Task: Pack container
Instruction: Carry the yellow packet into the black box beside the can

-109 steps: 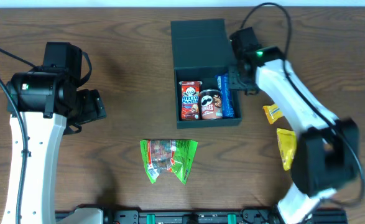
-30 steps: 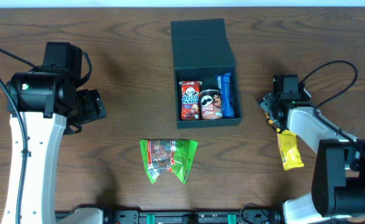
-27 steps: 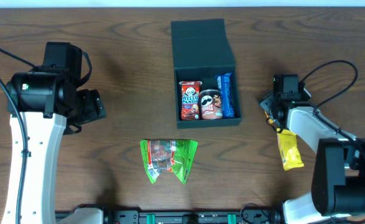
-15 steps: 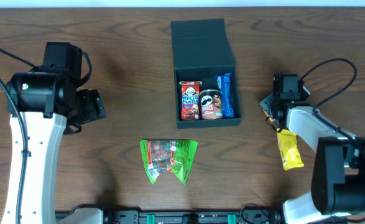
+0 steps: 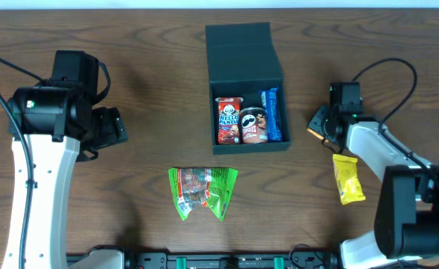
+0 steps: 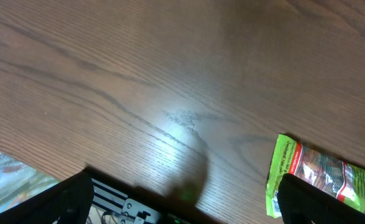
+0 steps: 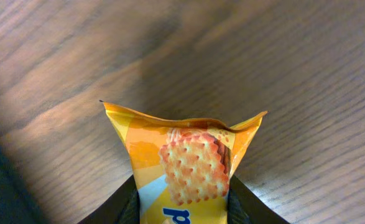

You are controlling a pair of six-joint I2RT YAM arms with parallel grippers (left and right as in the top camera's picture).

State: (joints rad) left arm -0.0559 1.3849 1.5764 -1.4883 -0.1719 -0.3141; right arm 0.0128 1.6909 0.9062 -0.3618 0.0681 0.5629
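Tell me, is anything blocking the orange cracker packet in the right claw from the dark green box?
Nothing visible. Only bare wooden table lies between the orange cracker packet in the right claw and the open dark teal-green square box.

Even light, faint glare on table [image 6: 181,122]

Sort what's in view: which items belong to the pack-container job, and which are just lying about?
Job:
- container, holding Hello Panda box, Pringles can, blue packet
- orange cracker packet, gripped in right claw
- green packet and yellow packet on the table, likely next

Lying about:
- left claw, open, holding nothing
- black rail at the near edge
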